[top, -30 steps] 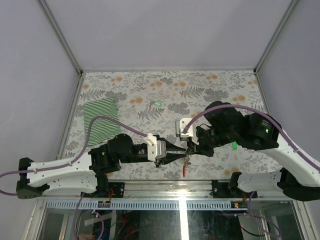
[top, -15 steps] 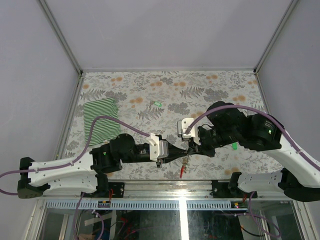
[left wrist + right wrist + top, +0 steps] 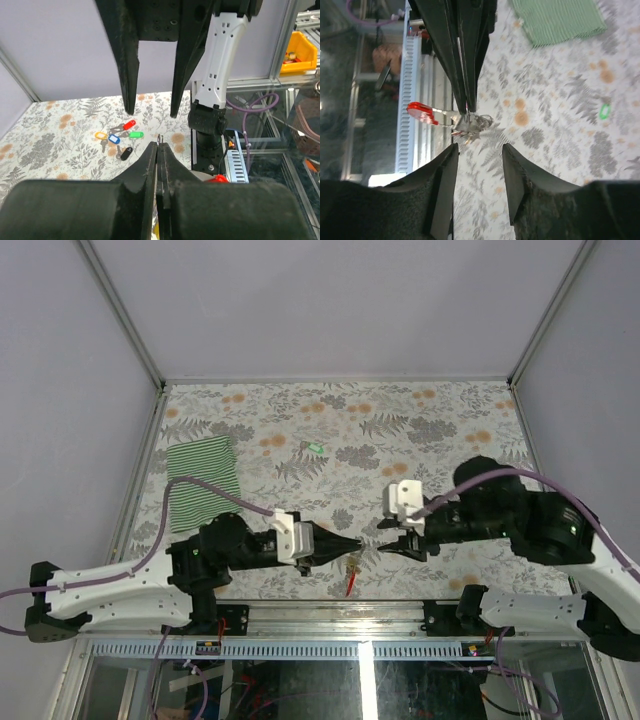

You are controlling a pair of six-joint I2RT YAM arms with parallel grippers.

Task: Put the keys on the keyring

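My left gripper [image 3: 357, 547] is shut on the keyring [image 3: 470, 121], a small metal cluster whose red oval tag [image 3: 421, 112] hangs out toward the table's near edge. In the left wrist view only a sliver of metal ring [image 3: 160, 136] pokes out of the shut tips of the left gripper [image 3: 159, 145]. My right gripper [image 3: 382, 548] faces it, open and a short gap away, with nothing between its fingers [image 3: 445, 175]. Several loose keys [image 3: 115, 138] with red, yellow, blue, green and black heads lie on the floral table beyond. One green key [image 3: 313, 448] lies apart near the table's middle.
A green striped cloth [image 3: 200, 480] lies flat at the left of the floral table [image 3: 440, 410]. The metal rail and cable tray [image 3: 360, 615] run along the near edge just below both grippers. Grey walls enclose the other sides.
The right gripper has opened and let go of the keyring. The left gripper has closed on the keyring and now holds it alone, shifted slightly left.
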